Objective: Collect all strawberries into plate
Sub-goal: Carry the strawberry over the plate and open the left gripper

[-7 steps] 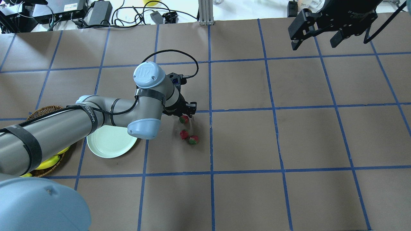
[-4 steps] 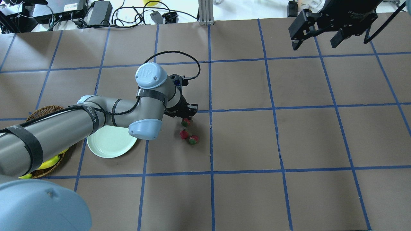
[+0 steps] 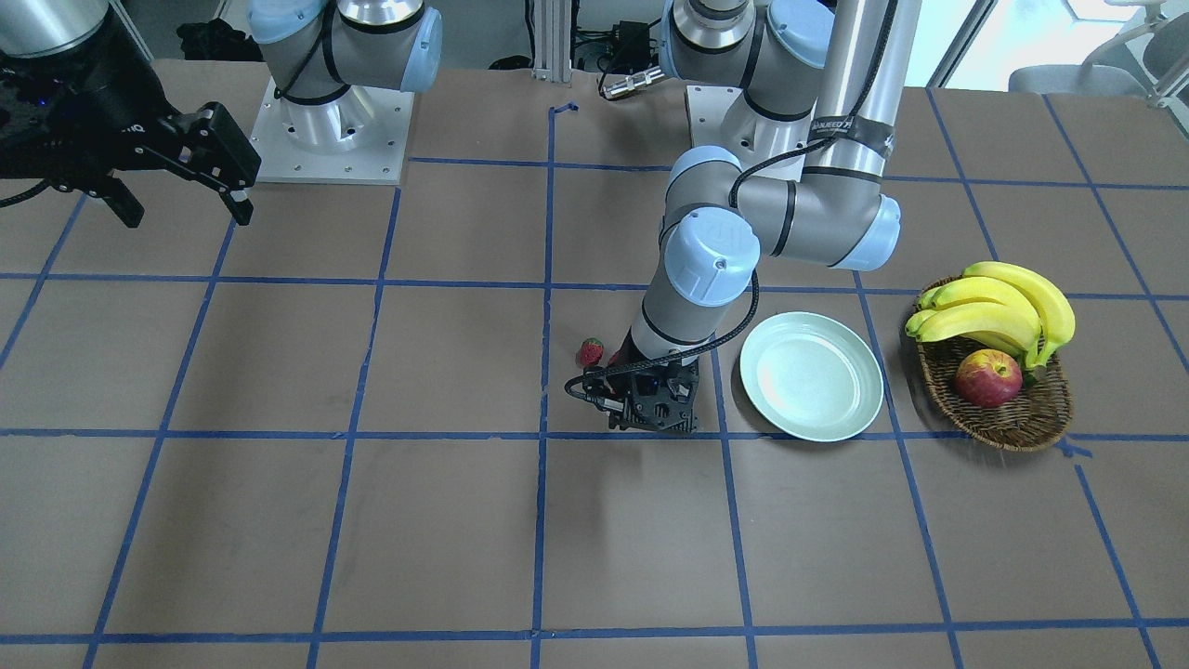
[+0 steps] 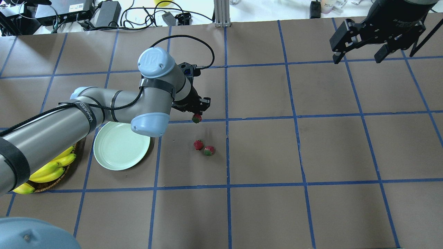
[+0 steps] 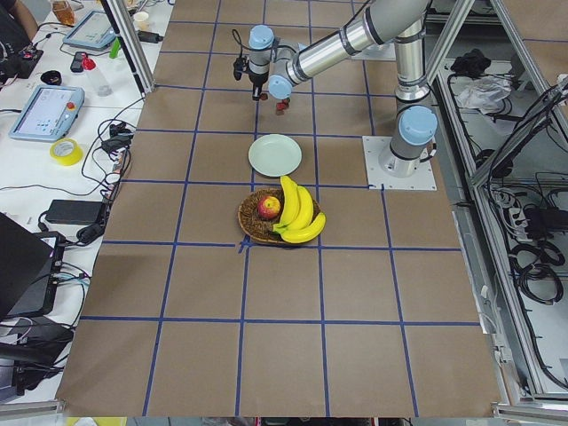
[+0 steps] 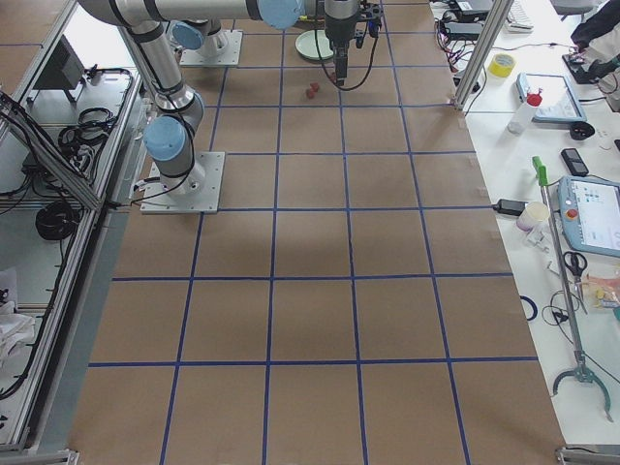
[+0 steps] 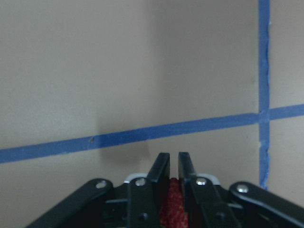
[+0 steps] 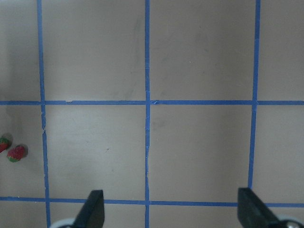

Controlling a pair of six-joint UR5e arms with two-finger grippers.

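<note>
Red strawberry (image 4: 196, 118) sits pinched in the left tool (image 4: 198, 114), seemingly clear of the desk (image 4: 263, 152). Two more strawberries (image 4: 198, 145) lie side by side nearby, and the plate (image 4: 117, 148) is bare. The carry looks in hand: next, swing over the plate and release low. The right tool (image 4: 358, 55) hangs spread, well apart. Brown paper gridded with blue tape (image 4: 227, 155) covers the desk; cables (image 4: 138, 14) crowd its far edge.

We can read only the "UR" logo, white on the pale blue round joint cap (image 4: 151, 60) of the left arm. White capitals run along the black fabric strap (image 4: 89, 116) round that arm, and fine white print crosses the black right gripper (image 4: 356, 59). We cannot spell out either.
</note>
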